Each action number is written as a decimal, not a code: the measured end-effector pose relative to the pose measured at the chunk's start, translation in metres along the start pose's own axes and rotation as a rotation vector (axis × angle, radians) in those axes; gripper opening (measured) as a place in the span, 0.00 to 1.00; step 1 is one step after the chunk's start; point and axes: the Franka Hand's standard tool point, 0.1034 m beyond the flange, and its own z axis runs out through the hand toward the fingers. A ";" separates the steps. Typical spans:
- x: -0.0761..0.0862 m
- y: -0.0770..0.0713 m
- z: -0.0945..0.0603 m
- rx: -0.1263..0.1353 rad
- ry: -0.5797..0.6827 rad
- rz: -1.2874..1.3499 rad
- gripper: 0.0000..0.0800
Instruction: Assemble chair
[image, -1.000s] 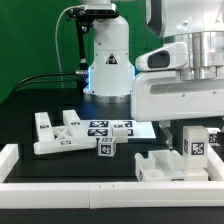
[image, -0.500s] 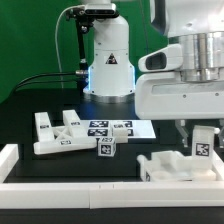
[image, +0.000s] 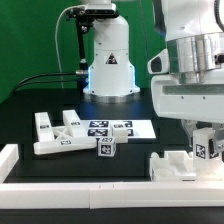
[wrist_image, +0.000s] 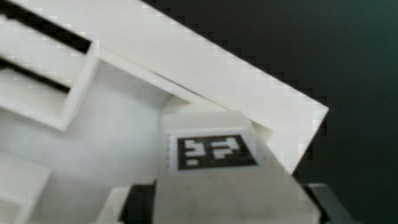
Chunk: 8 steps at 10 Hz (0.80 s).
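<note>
My gripper (image: 203, 134) hangs at the exterior view's right, shut on an upright white tagged block (image: 203, 149). That block stands at the right end of a low white notched panel (image: 172, 165) lying by the front rail. In the wrist view the same tagged block (wrist_image: 215, 150) fills the space between my two fingers (wrist_image: 320, 203), and the stepped white panel (wrist_image: 71, 90) spreads beyond it. Other chair pieces lie to the exterior view's left: a flat-lying frame of tagged bars (image: 55, 135) and a small tagged cube (image: 106, 148).
The marker board (image: 122, 127) lies flat behind the cube. The robot's white base (image: 108, 70) stands at the back with black cables to its left. A low white border rail (image: 70, 172) runs along the front and up the left side.
The jaws have closed on the tagged block. The arm, the block and the notched panel under it have all shifted toward the exterior view's right.
</note>
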 end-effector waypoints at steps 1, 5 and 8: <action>0.000 0.000 0.000 0.001 -0.002 0.061 0.36; 0.000 -0.001 0.001 0.025 -0.045 0.522 0.36; -0.001 -0.002 0.000 0.021 -0.042 0.316 0.51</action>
